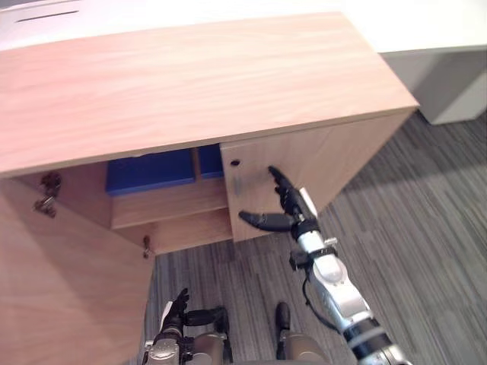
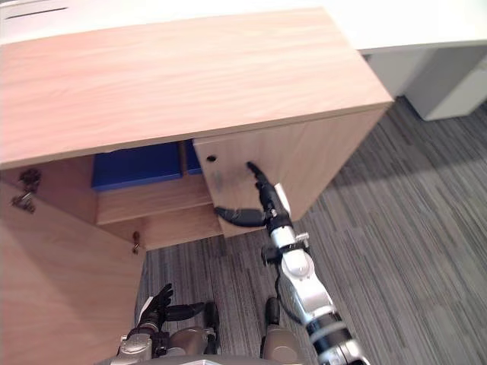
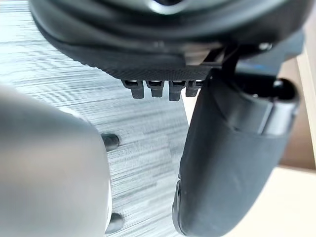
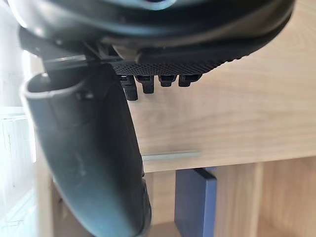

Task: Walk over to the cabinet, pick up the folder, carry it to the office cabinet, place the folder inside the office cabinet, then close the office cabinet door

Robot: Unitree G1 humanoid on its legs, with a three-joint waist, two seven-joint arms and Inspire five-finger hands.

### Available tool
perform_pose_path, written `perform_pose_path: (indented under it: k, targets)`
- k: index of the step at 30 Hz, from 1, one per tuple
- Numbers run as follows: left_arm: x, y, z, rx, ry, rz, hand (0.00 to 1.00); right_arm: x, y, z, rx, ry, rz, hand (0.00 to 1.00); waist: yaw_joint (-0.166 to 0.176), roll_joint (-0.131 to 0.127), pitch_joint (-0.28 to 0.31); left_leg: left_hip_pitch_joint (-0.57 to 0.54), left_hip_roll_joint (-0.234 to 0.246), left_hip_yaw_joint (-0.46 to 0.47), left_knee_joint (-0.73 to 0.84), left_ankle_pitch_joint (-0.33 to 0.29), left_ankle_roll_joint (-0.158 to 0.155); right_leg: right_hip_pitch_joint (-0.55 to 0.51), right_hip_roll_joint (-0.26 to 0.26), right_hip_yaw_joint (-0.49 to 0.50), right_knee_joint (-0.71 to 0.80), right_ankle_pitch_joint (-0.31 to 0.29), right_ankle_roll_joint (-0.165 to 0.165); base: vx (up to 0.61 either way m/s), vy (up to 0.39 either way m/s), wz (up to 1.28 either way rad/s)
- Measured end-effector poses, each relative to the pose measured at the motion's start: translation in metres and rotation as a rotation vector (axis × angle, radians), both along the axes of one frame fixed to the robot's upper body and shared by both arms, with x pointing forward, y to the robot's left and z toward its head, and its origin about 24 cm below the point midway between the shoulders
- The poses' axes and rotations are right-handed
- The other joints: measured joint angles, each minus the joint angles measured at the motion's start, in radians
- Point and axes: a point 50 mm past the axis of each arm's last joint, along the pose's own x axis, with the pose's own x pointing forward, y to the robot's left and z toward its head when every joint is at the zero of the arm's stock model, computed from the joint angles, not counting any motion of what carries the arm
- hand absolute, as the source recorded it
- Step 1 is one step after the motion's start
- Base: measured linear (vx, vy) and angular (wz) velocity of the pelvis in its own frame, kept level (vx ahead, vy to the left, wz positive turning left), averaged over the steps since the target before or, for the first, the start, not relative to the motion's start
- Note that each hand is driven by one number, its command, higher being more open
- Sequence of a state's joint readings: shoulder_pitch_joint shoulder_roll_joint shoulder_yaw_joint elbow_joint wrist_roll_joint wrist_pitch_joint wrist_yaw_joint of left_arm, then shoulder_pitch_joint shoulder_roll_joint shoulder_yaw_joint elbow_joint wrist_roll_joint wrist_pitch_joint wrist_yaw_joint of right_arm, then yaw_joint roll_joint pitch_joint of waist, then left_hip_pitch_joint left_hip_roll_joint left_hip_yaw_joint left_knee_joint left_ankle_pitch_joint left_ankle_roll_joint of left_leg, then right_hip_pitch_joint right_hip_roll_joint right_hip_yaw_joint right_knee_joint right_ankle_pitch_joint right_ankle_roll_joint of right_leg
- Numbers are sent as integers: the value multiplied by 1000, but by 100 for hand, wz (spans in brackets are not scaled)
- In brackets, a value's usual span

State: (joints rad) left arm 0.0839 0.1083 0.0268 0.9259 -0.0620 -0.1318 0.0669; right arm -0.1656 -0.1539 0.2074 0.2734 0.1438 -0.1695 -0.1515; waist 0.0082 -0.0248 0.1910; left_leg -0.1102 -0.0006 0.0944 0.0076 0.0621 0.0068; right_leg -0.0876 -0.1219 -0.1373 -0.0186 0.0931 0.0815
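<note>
Two doors are seen on the large wooden office cabinet (image 1: 198,84), which is viewed from above on a grey striped carpet floor (image 1: 426,228). A white surface (image 1: 228,11) is seen behind the cabinet's far edge. The left door (image 1: 68,281) is swung wide open toward the viewer, while the right door (image 1: 335,160) is set across the right half of the cabinet's front.

Inside the open half, a wooden shelf (image 1: 171,205) is exposed, and the blue folder (image 1: 148,171) is laid flat on it, under the cabinet's top. A narrower blue piece (image 1: 209,161) is seen just beside it, at the right door's inner edge; whether it is part of the same folder cannot be told.

The right hand (image 1: 293,209) is raised to the face of the right door, near that door's inner edge. Its fingers (image 1: 280,182) are held straight with the thumb spread wide, and nothing is gripped; whether the tips are touching the wood cannot be told. The left hand (image 1: 176,308) is hung low over the carpet, beside the open door, with its fingers relaxed and empty.

A slim metal handle (image 1: 237,185) and a dark keyhole (image 1: 235,163) are set by the right door's inner edge. Metal hinges (image 1: 47,190) are fixed where the open door meets the cabinet.
</note>
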Motion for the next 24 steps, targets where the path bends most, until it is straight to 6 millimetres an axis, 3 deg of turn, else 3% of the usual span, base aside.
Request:
perform_pose_path:
  k: [3,7,10,11,12,14,16,18,21,24]
  targets:
    - [-2,-2,-1,-13,1,15,100,5,-27,-7,-25,35,-117,100,7,25,2,13,-8,-56,-60,44,-13,12,-3,-56,2,-21,3,-91,4,55]
    - [-6,-1,0,-38,-4,71,100,3,-40,-20,-47,94,-164,100,27,54,0,13,-8,-113,-100,62,-19,26,-1,-112,-4,-28,-1,-79,-1,52]
    - [-15,2,1,-64,-25,151,100,-16,-47,-48,-48,211,-179,100,49,69,-7,13,-10,-157,-100,62,-20,52,-1,-159,-5,-45,2,5,-27,47]
    - [-19,2,1,-87,-32,201,100,-26,-52,-60,-43,265,-196,100,53,72,-9,13,-14,-175,-100,62,-20,62,-2,-178,-5,-52,3,73,-28,67]
    - [-27,4,1,-120,-39,293,100,-46,-63,-85,-28,379,-250,100,60,75,-12,14,-19,-204,-100,63,-21,80,-6,-215,-4,-67,8,90,-33,69]
    - [-38,7,0,-145,-41,387,100,-70,-73,-109,-8,503,-313,100,61,75,-12,13,-26,-237,-100,65,-23,100,-10,-254,-3,-84,12,147,-41,74]
    - [-51,13,1,-156,-43,487,100,-116,-92,-143,29,708,-444,100,61,75,-13,13,-44,-305,-100,83,-19,136,-20,-332,5,-102,19,186,-37,98]
    - [-56,20,4,-146,-60,517,100,-147,-104,-159,52,825,-536,100,65,74,-12,13,-58,-345,-95,87,-17,157,-28,-382,10,-119,20,154,-21,81]
    - [-57,31,16,-123,-123,537,100,-174,-115,-167,66,897,-625,100,76,73,-12,25,-74,-365,-95,89,-18,186,-42,-429,33,-148,18,98,-5,60]
    - [-44,46,38,-97,-261,543,100,-181,-118,-166,83,890,-666,100,94,72,-13,39,-86,-389,-95,89,-18,209,-61,-477,72,-183,19,8,-13,46]
